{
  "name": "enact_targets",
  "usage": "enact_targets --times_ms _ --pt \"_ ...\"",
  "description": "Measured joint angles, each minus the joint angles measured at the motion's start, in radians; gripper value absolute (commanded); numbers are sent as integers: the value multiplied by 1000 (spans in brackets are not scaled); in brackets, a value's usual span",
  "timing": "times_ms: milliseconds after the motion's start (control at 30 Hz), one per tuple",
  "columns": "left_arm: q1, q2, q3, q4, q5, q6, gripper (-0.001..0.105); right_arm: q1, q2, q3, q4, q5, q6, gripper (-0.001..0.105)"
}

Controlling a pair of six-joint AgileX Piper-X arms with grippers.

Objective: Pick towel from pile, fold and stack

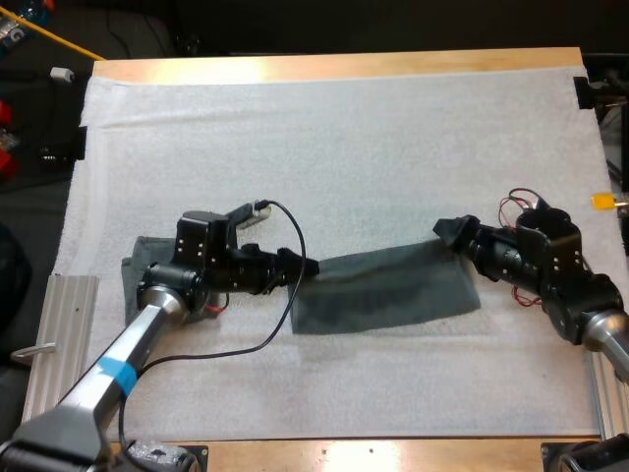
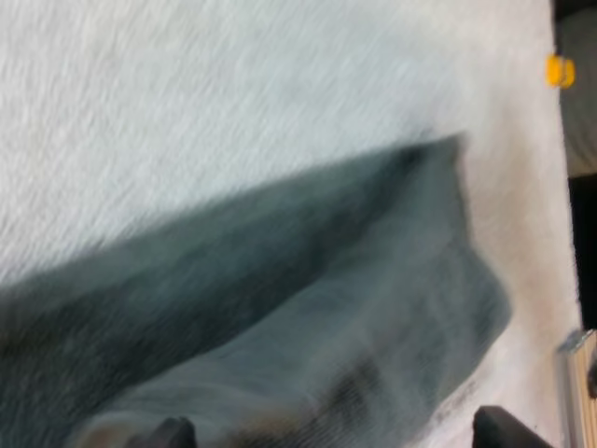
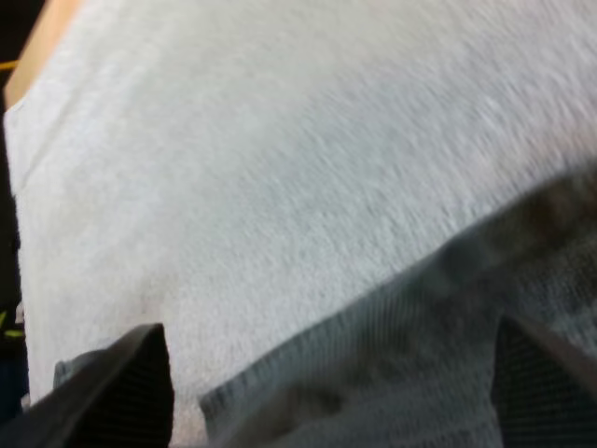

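High view: towel [image 1: 388, 293] flat on mat [image 1: 344, 147] ctr, w/ left gripper [image 1: 303, 266] at its left end, right gripper [image 1: 444, 232] at far-right corner; both sets of fingers wide apart. 2nd towel [image 1: 133, 270] under left arm.

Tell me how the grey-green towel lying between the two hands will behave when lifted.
The towel will likely be floppy: it lies flat with soft wrinkles and an uneven outline, so it should droop from whichever edge is lifted. It looks thin, so probably light. Its textured cloth on the fuzzy white mat may drag rather than slide freely.
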Motion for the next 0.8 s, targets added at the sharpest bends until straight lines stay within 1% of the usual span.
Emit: enact_targets --times_ms 133,200,400,500,600,700,800 --pt "0 -81 -10 -7 -18 0 58 0 -51 -24 4 10 -94 70" --pt "0 -124 -10 -7 -22 0 58 0 -78 -48 37 20 -155 70" --pt "0 -269 -10 14 -22 0 58 0 -144 -174 283 113 -384 70" --pt "0 -350 -10 62 -28 0 58 0 -161 -241 426 118 -471 70" --pt "0 -435 -10 130 -32 0 58 0 -166 -302 571 121 -528 70" --pt "0 -524 -10 217 -72 17 58 0 -166 -353 687 121 -552 70" --pt "0 -597 -10 312 -115 34 58 0 -168 -375 761 121 -556 70"
